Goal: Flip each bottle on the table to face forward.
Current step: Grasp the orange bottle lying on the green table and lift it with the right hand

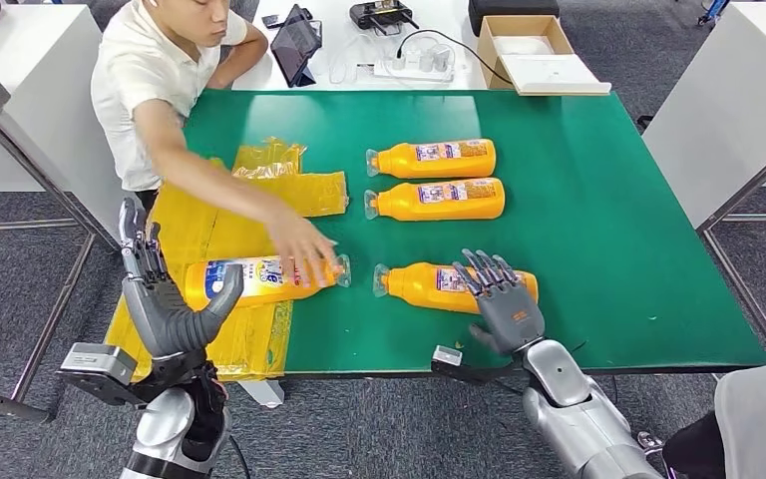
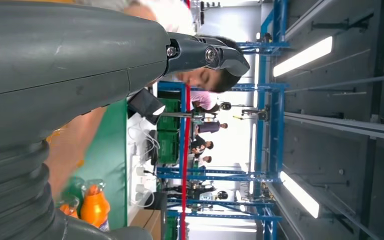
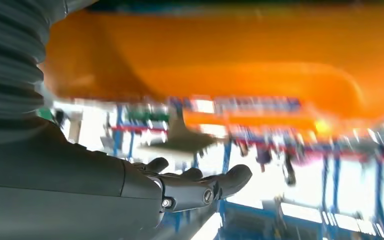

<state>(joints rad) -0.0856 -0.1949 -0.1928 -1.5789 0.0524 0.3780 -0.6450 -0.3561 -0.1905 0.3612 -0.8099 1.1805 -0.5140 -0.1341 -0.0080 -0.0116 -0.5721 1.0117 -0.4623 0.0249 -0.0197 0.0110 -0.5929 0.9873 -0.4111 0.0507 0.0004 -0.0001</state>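
Your right hand (image 1: 504,299) lies flat with its fingers spread over the body end of the near right bottle (image 1: 429,284), gripping nothing; the fingertips rest on or just above the label, and you cannot tell from the head view whether they press it. In the right wrist view that bottle is a blurred orange mass close beyond the dark fingers (image 3: 195,187). The bottle lies on its side with its long axis across the green table (image 1: 608,249), cap toward your left.

Your left hand (image 1: 165,294) stands raised at the table's near left corner, fingers up and apart, thumb out toward the near left bottle (image 1: 249,279) without holding it. That bottle also lies across the table, on yellow plastic bags (image 1: 209,220), but its cap points toward your right, so the two near caps face each other. A person's hand (image 1: 304,244) rests on its cap end.

Farther back, two more bottles lie side by side, parallel and just apart: the rear bottle (image 1: 434,158) and the second bottle (image 1: 439,199), both with long axes across the table and caps toward your left.
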